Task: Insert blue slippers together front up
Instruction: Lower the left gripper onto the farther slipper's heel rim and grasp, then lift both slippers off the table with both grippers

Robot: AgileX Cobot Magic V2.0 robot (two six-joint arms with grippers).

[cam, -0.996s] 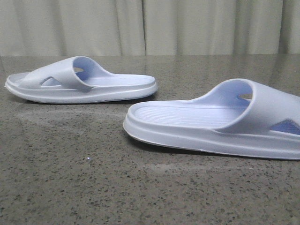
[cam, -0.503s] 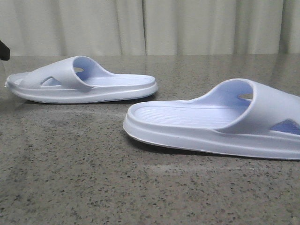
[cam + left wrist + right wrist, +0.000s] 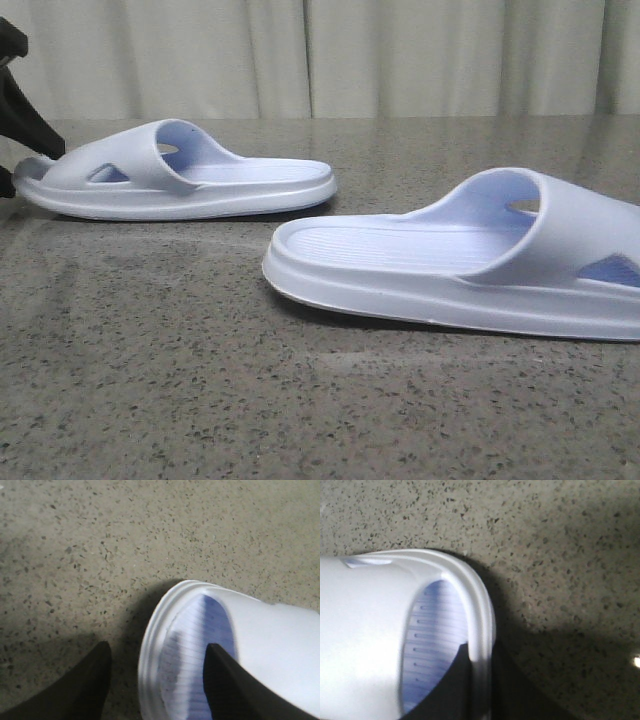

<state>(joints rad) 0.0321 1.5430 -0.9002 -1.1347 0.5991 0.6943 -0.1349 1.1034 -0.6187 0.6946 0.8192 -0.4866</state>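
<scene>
Two blue slippers lie sole down on the speckled table. The left slipper (image 3: 180, 175) lies at the far left. The right slipper (image 3: 470, 260) lies nearer, at the right. My left gripper (image 3: 20, 110) is at the left slipper's toe end. In the left wrist view, the left gripper (image 3: 157, 647) is open and straddles the slipper's (image 3: 260, 645) toe rim, with one finger over the footbed and one over the table. In the right wrist view, my right gripper (image 3: 480, 655) is shut on the toe rim of the right slipper (image 3: 365, 630), one finger on the ribbed footbed.
The grey speckled table (image 3: 200, 380) runs back to a pale curtain (image 3: 400, 55). The right gripper is out of the front view, past its right edge.
My left gripper has come into the front view at the left edge and dropped to the left slipper's toe end. The slippers have hardly moved.
</scene>
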